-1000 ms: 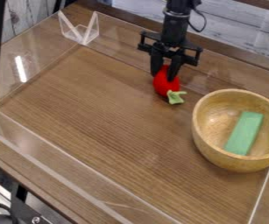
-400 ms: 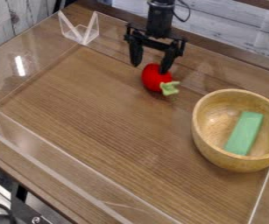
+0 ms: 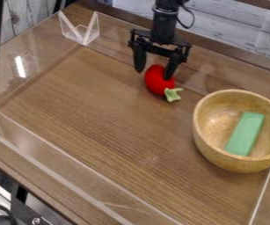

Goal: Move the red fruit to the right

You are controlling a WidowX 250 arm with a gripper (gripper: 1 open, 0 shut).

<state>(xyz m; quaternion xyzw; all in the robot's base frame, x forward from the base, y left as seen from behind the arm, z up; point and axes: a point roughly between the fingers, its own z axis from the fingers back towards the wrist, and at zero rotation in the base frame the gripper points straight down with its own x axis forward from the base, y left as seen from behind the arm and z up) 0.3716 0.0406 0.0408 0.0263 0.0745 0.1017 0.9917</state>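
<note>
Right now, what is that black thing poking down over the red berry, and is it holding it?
That black thing is a robot arm's claw, with two fingers that pinch things. The one picture comes from a camera looking down at the wooden table from the side. The claw's fingers are spread open just above a toy strawberry, the red fruit, which lies on the table, so nothing is held. To the right sits a wooden bowl with a flat green block inside. A clear plastic stand is at the back.

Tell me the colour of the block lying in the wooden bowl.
Light green. The flat block lies inside the wooden bowl, clearest in the camera view.
</note>
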